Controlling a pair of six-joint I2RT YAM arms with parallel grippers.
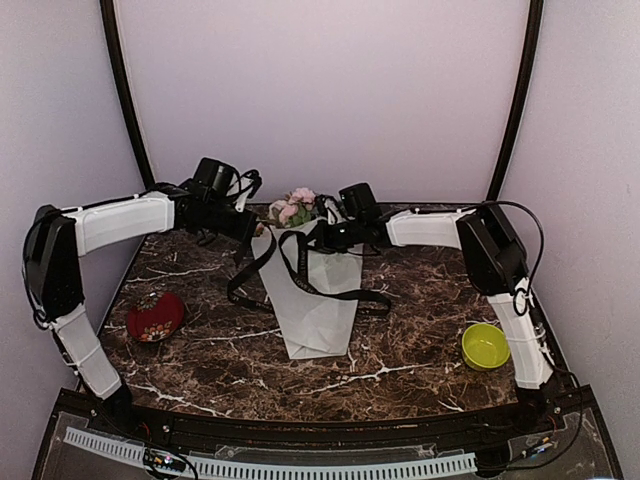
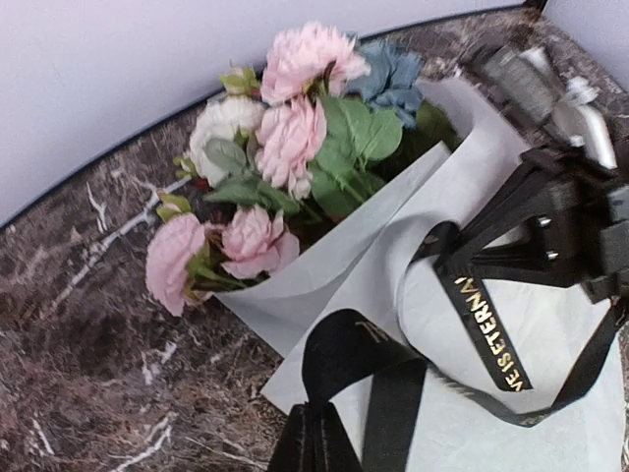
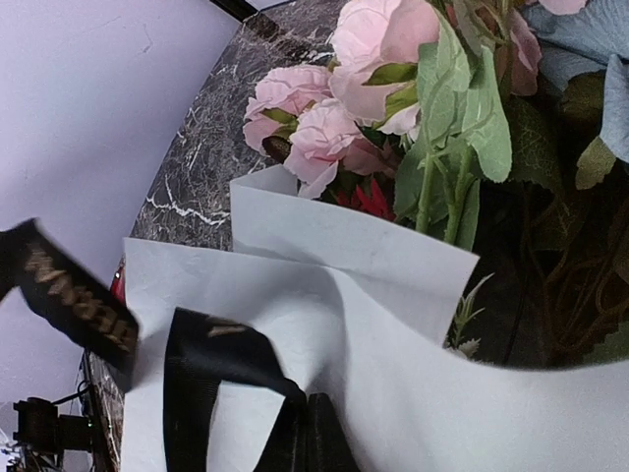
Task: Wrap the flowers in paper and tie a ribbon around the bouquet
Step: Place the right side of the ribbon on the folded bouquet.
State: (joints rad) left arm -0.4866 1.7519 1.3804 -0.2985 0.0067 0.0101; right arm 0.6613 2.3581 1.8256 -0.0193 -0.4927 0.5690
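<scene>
Bouquet [image 1: 318, 305] lies on the table [image 1: 200, 350], long axis running near to far, narrow end toward the arm bases. Across its middle drapes the ribbon [image 2: 488, 339]. Beyond, left gripper [image 1: 250, 232] and right gripper [image 1: 328, 238], each clenched on ribbon, sit at the wide mouth, equally near; flowers [image 1: 293, 208] lie farthest.

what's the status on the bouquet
Left gripper and right gripper both shut on ribbon. Bouquet wrapped, lying flat, ribbon loose across it. Red bowl, green bowl off to sides.
</scene>
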